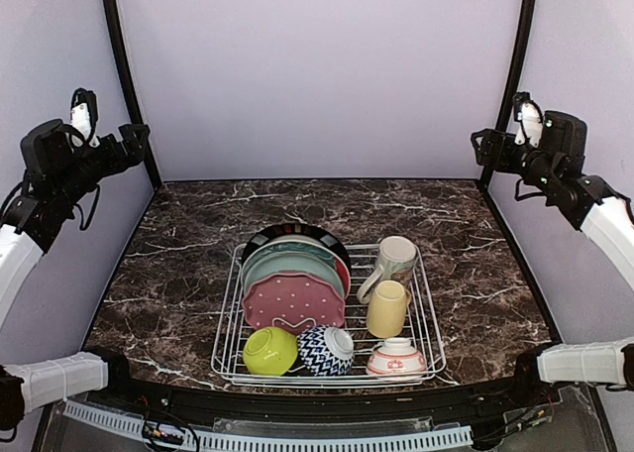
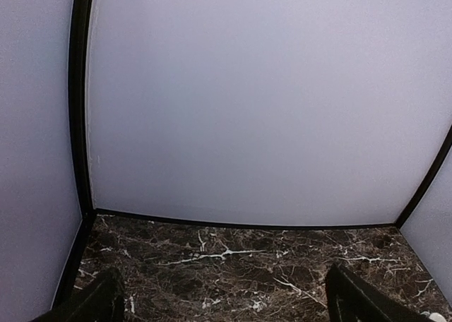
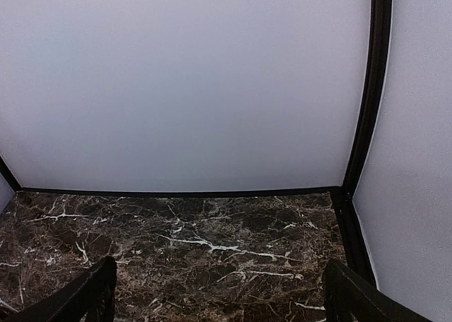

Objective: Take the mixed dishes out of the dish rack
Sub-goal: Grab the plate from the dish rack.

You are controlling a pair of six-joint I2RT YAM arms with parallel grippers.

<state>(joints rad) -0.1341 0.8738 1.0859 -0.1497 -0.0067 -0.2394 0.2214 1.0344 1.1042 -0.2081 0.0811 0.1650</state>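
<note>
The left gripper [image 1: 137,135] is hanging high at the upper left of the top view, well apart from everything. Its fingers [image 2: 106,297] are spread wide with nothing between them, and its own camera is showing only bare table [image 2: 233,258] and the back wall [image 2: 268,110], but it is moving rather than parked. The dish rack [image 1: 432,333] is sitting on the table in the lower centre of the top view, fully loaded. In its left half the plates are standing on edge, one leaning against the next. The black-rimmed plate [image 1: 297,232] is at the back, then the teal plate [image 1: 287,264], then a red plate [image 1: 343,274] showing only as a sliver at the right. The pink dotted plate [image 1: 292,301] is in front. The prongs are likely propping them, though the plates are hiding that row. Along the near edge the lime bowl [image 1: 269,351], navy-zigzag bowl [image 1: 325,350] and pink-white bowl [image 1: 396,358] are lying tipped or mouth-down, as if left to drain. Behind the last one the yellow mug [image 1: 386,308] and cream mug [image 1: 394,259] are leaning in the right half. The front pieces are blocking the ones behind, so they look like the easiest first picks. The right gripper [image 1: 482,145] is hovering at the upper right with its fingers [image 3: 95,294] spread and empty, over bare table.
</note>
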